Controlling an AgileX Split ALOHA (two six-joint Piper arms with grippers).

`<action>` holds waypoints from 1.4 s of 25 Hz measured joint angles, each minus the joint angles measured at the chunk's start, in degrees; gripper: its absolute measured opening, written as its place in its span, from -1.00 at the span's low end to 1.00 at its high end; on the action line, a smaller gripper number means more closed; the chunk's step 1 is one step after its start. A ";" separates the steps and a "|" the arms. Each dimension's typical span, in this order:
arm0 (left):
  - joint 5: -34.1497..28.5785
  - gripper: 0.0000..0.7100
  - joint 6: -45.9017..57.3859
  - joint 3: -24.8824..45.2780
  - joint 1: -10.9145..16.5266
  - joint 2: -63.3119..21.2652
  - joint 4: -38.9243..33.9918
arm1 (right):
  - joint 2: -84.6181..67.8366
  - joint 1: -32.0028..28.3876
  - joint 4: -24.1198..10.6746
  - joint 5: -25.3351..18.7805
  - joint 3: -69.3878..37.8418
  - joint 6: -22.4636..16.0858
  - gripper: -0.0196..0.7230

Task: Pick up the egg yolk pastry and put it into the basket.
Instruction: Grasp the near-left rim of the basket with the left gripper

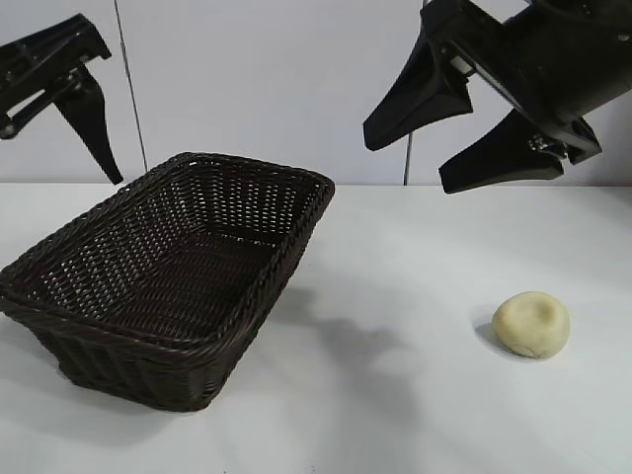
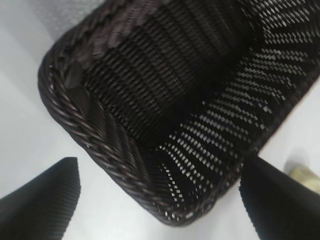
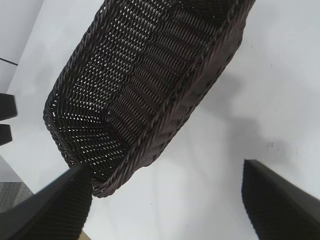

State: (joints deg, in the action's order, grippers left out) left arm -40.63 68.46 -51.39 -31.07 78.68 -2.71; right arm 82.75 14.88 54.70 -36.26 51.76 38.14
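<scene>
The egg yolk pastry (image 1: 531, 324), a small pale cream dome with a dent on top, lies on the white table at the right. A sliver of it shows in the left wrist view (image 2: 306, 176) beside a finger. The dark brown wicker basket (image 1: 247, 296) stands at the left and holds nothing; it also shows in the left wrist view (image 2: 95, 125) and the right wrist view (image 3: 170, 105). My right gripper (image 1: 406, 163) is open and empty, high above the table between basket and pastry. My left gripper (image 1: 59, 148) is open and empty, raised above the basket's far left side.
The white table (image 1: 415, 395) has bare surface between the basket and the pastry and in front of both. A pale wall with a thin vertical seam (image 1: 131, 89) stands behind. The table's surface runs off the bottom of the exterior view.
</scene>
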 joint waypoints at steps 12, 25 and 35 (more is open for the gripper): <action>1.72 0.77 9.80 4.83 0.00 2.78 -0.33 | 0.00 0.00 0.00 0.09 0.00 0.00 0.63; 8.68 0.77 10.27 5.35 0.00 9.08 -0.37 | 0.00 0.00 0.00 0.21 0.00 0.00 0.61; 10.57 0.76 10.27 5.35 0.00 17.23 -0.37 | 0.00 0.00 0.00 0.21 0.00 0.00 0.61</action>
State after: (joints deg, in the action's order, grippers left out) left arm -30.07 78.73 -46.04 -31.07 95.91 -3.08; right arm 82.75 14.88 54.70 -36.05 51.76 38.14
